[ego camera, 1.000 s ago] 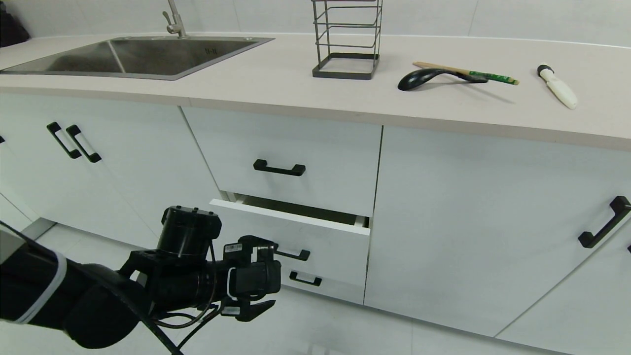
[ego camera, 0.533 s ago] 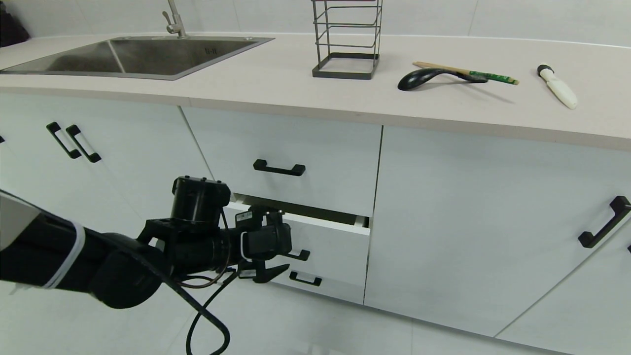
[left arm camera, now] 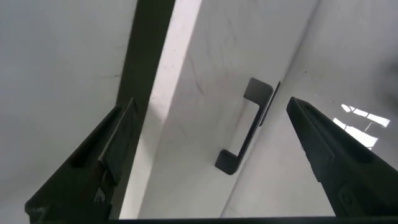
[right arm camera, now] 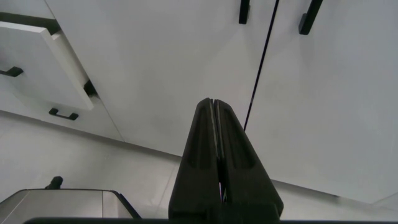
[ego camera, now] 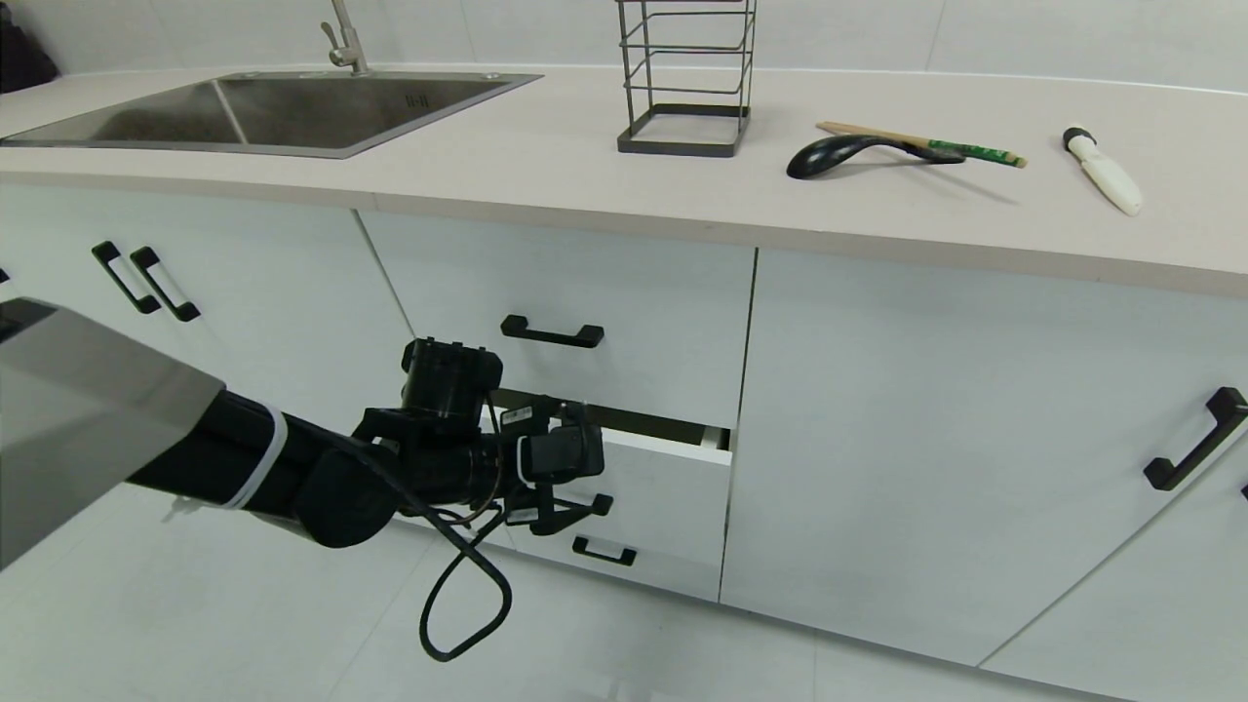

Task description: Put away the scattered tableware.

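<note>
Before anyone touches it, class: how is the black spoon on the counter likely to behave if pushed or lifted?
The black spoon looks rigid, so it should probably lift without bending. It rests on its rounded bowl, handle seemingly across the chopsticks, so a push may pivot it and shift them. Its glossy finish may slip in a grip.

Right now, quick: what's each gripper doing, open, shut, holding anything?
Left gripper: open, holding nothing; jaws spread in front of the drawer handle.
Right gripper: shut, holding nothing.
</note>
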Controlling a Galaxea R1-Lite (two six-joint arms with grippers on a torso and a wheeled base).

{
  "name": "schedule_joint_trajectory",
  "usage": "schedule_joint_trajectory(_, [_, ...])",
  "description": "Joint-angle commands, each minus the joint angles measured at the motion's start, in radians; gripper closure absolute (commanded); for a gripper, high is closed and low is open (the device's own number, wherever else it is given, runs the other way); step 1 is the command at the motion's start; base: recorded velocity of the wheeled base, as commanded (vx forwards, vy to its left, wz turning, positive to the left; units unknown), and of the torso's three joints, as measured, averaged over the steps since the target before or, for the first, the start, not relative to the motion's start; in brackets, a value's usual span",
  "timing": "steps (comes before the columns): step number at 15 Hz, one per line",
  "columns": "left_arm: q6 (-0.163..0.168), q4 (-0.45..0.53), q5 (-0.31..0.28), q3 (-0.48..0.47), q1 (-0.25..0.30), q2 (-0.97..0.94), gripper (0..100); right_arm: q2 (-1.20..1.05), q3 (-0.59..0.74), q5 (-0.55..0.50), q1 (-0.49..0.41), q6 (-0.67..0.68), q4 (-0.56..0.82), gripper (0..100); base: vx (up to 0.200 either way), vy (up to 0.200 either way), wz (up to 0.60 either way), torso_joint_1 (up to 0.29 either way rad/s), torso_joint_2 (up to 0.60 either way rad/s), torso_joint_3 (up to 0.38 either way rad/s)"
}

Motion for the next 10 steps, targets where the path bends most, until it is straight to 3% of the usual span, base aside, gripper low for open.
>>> schedule_joint_trajectory(1, [0.003, -0.001, 0.000, -0.038, 0.003, 0.048, 0, 0.001, 0.000, 0.000, 0.000, -0.001, 0.000, 100, 0.000, 0.000, 0.00, 0.000, 0.00, 0.000])
schedule_joint_trajectory(7, [0.006, -0.004, 0.000, -0.025, 0.006, 0.062, 0, 0.001, 0.000, 0.000, 0.000, -0.001, 0.000, 100, 0.000, 0.000, 0.00, 0.000, 0.00, 0.000])
schedule_joint_trajectory(10, [0.009, -0.006, -0.012, 0.077, 0.006, 0.005, 0, 0.001, 0.000, 0.000, 0.000, -0.001, 0.000, 100, 0.000, 0.000, 0.00, 0.000, 0.00, 0.000])
